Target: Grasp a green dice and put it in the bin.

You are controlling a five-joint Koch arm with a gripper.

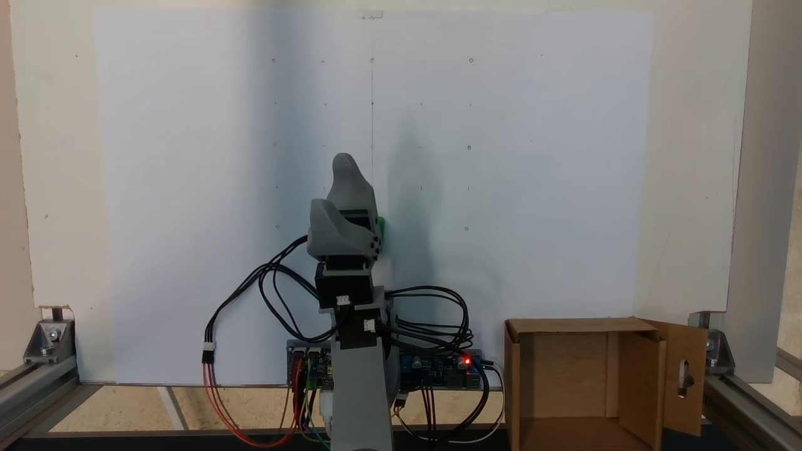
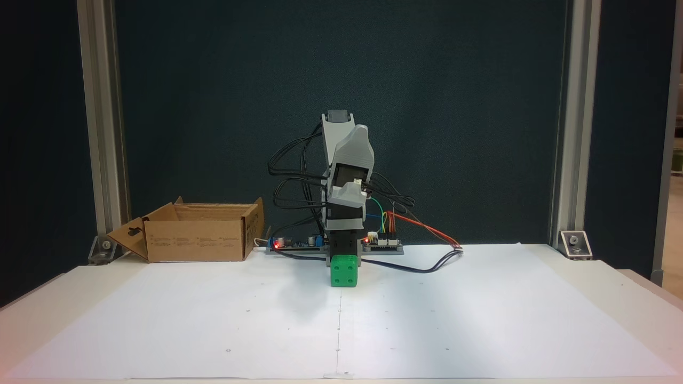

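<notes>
Just below the folded grey gripper [image 2: 349, 189] in a fixed view, the green dice [image 2: 343, 270] sits on the white paper [image 2: 480, 320]. From above only a green sliver [image 1: 380, 227] peeks past the gripper [image 1: 343, 188], whose jaws overlap, so their spread cannot be told. The cardboard bin [image 2: 197, 240] stands well aside, partly cut off [image 1: 564, 388] by the frame edge

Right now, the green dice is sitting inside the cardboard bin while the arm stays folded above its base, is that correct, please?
Not quite. The green dice is not inside the bin; it sits on the white paper in front of the arm's base, well apart from the bin, as a fixed view shows. The arm is indeed folded above its base.
</notes>
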